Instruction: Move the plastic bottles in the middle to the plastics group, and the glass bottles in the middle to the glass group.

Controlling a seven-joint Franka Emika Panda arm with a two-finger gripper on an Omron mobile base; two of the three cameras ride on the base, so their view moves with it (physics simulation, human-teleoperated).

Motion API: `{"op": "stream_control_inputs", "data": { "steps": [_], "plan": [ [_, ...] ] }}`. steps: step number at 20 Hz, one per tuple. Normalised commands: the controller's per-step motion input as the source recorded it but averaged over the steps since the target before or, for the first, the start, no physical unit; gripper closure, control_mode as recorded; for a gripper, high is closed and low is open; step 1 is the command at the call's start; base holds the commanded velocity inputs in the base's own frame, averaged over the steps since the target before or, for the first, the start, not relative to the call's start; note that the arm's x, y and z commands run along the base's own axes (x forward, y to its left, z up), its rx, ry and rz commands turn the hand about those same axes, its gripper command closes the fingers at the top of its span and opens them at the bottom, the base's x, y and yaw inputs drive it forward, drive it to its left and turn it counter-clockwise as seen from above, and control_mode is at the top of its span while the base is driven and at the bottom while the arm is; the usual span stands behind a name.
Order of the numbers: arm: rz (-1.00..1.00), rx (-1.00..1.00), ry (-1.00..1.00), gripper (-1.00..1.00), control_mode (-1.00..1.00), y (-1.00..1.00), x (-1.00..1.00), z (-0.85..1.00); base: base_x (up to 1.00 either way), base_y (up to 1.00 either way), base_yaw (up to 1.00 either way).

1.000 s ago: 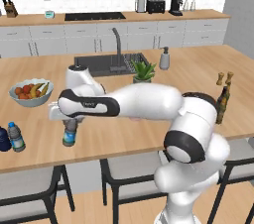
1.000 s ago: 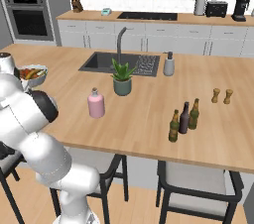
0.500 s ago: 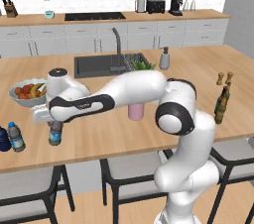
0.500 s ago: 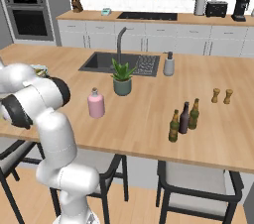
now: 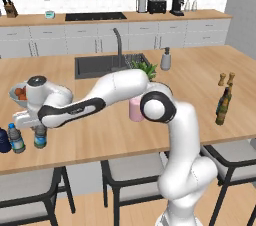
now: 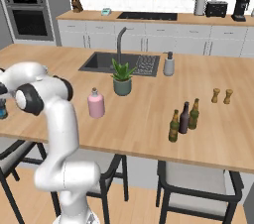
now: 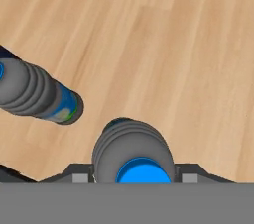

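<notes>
From the left base view, the arm reaches far across the wooden island (image 5: 100, 142) toward its left end, and the pincer (image 5: 39, 129) sits over a small clear water bottle (image 5: 40, 137) with a blue-green label, which stands upright near the front edge; the jaws are partly apart and appear to straddle the bottle's top, though the fingers are too small here to judge contact. Just beside it to the left stands an identical water bottle (image 5: 16, 140), and touching or nearly touching that one, a squat navy bottle (image 5: 4, 141) at the picture's edge. A fruit bowl (image 5: 19, 93) lies behind the arm, and the pink bottle (image 5: 135, 109) shows partly behind the elbow near the island's middle. From the right base view, the pink bottle (image 6: 95, 104) stands beside a potted plant (image 6: 122, 77), well apart from three slim long-necked bottles (image 6: 184, 119) clustered on the right, with two wooden mills (image 6: 222, 95) behind them. In the hand view, the blue cap and ribbed shoulder of the gripped bottle (image 7: 133, 154) sit squarely between the two finger tips (image 7: 80, 177), which stand half open and close against its sides; the second water bottle (image 7: 37, 94) stands near, apart from it.
</notes>
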Motion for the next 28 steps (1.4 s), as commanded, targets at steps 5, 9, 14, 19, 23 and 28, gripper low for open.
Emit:
{"op": "stream_control_inputs", "data": {
  "steps": [5, 9, 14, 19, 23, 28],
  "plan": [
    [0.00, 0.00, 0.01, 1.00, -1.00, 0.33, 0.33, -0.08, 0.00, 0.00, 0.00],
    [0.00, 0.00, 0.02, 1.00, -1.00, 0.26, 0.14, -0.29, 0.00, 0.00, 0.00],
    [0.00, 0.00, 0.00, 1.00, -1.00, 0.02, 0.04, -0.42, 0.00, 0.00, 0.00],
    [0.00, 0.01, 0.01, 1.00, -1.00, 0.00, 0.01, -0.47, 0.00, 0.00, 0.00],
    [0.00, 0.03, 0.00, 1.00, -1.00, -0.03, 0.00, -0.47, 0.00, 0.00, 0.00],
    [0.01, 0.08, 0.00, -1.00, -1.00, -0.15, -0.02, -0.45, 0.00, 0.00, 0.00]
  ]
}}
